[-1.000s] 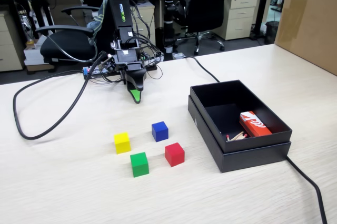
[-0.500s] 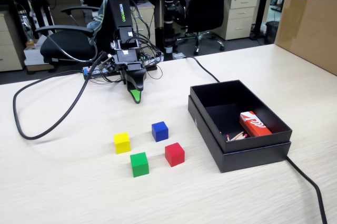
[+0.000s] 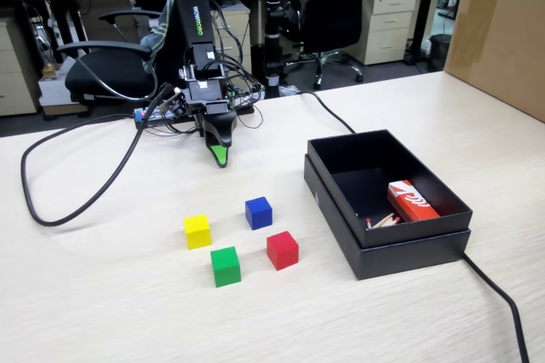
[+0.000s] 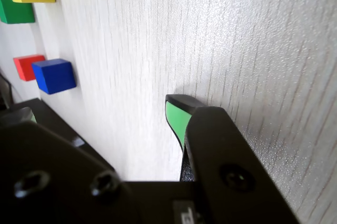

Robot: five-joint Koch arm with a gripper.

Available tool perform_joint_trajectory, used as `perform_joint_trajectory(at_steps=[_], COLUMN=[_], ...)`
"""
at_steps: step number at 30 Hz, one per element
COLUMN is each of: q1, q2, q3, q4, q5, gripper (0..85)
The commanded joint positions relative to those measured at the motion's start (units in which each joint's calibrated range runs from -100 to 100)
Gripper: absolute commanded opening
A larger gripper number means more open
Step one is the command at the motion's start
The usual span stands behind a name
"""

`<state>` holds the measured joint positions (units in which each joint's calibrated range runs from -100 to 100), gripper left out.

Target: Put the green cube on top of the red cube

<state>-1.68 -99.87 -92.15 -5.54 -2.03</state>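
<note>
Green cube sat just left of red cube in the fixed view, gripper parked well behind, empty, clenched-or-not can't be told

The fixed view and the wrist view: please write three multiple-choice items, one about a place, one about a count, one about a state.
1. In the fixed view, the green cube lies:
A. inside the black box
B. on the table, left of the red cube
C. on top of the blue cube

2. How many small coloured cubes are on the table?
A. two
B. four
C. six

3. The gripper is:
A. holding the green cube
B. holding the red cube
C. holding no cube

Key: 1 B, the red cube sits to its right, apart from it. 2 B, yellow, blue, green, red. 3 C, it points down behind the cubes, away from all of them.
</note>
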Motion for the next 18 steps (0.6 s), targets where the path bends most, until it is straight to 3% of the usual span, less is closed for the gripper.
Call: perform_joint_trajectory(at_steps=[1,12,18], q1=[0.0,0.2,0.1], q2=[0.1,1.48,4.92], q3=[-1.96,0.4,19.8], q4=[-1.42,-2.11,-20.51], q5=[-0.44,0.44,1.95], gripper=[48.8,48.5,47.5])
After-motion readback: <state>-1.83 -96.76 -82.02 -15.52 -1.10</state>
